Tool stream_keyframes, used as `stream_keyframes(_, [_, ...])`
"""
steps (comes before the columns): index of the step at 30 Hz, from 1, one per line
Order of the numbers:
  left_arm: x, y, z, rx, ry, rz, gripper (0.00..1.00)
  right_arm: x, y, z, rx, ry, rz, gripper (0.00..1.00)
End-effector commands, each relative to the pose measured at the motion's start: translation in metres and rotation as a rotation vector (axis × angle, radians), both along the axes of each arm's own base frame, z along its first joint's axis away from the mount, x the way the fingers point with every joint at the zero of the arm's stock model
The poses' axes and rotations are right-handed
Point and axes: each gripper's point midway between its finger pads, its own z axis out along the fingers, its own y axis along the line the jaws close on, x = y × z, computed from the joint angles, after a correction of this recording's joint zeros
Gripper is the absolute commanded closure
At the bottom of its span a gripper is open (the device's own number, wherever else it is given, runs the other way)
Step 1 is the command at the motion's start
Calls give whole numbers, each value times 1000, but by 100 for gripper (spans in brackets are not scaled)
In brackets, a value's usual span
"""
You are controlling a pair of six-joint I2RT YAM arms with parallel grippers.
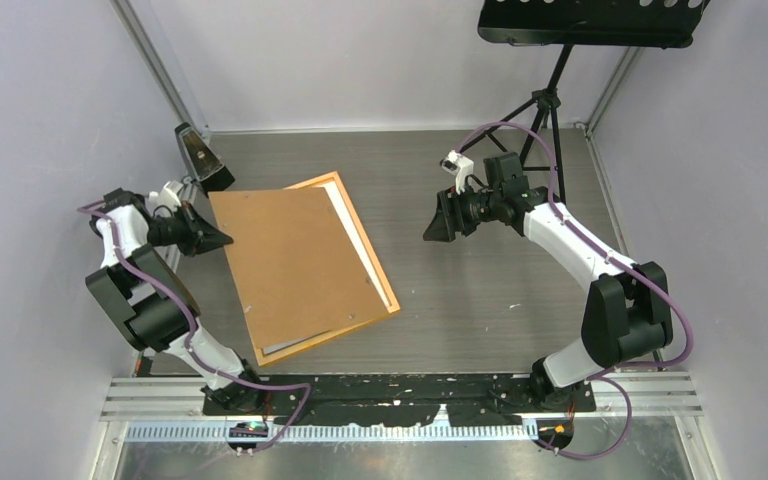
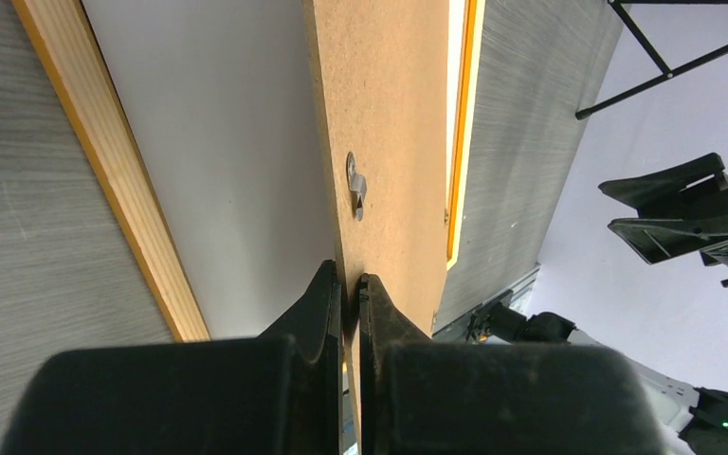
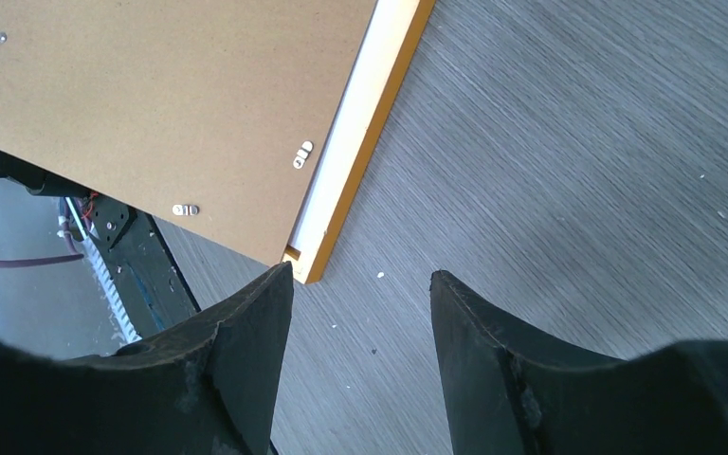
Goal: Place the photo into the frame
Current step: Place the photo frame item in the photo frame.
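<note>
Two arms, two grippers. The left gripper (image 1: 222,238) has its fingers pinched together on the left edge of one brown backing board (image 1: 295,260), and the left wrist view shows both fingertips pressed on that thin edge. The board tilts, gripped side lifted, and covers most of one orange frame (image 1: 372,248). The frame lies flat on the grey table (image 1: 480,290), left of centre and turned a bit anticlockwise. One photo (image 2: 227,161) lies inside the frame under the raised board. Only its plain white side shows, and the printed side is not visible. In the top view it appears as white strips along the frame's right and near sides. Small metal tabs on the board: three counted in the right wrist view, one close up in the left wrist view (image 2: 355,185). The right gripper (image 1: 440,222) has its fingers apart, holds nothing, and hangs over bare table right of the frame, well apart from it. The frame's near corner sits just past the right gripper's fingertips in its own view. One black tripod stand (image 1: 545,110) stands at the back right. One dark wedge-shaped object (image 1: 200,155) stands at the back left, near the board's far corner.
</note>
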Motion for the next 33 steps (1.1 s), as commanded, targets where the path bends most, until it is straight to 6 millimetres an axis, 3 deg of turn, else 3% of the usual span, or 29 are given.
stream_keyframes(1, [18,16,9,118,-117,-53,100,4,4,5,29,-26,14,38])
stream_keyframes(18, [46,10,10,164,-234,-83,100,5,7,1,32,-5,28,38])
stream_keyframes(33, [54,18,2,208,-271,111,100,4,9,-2,35,8,34,38])
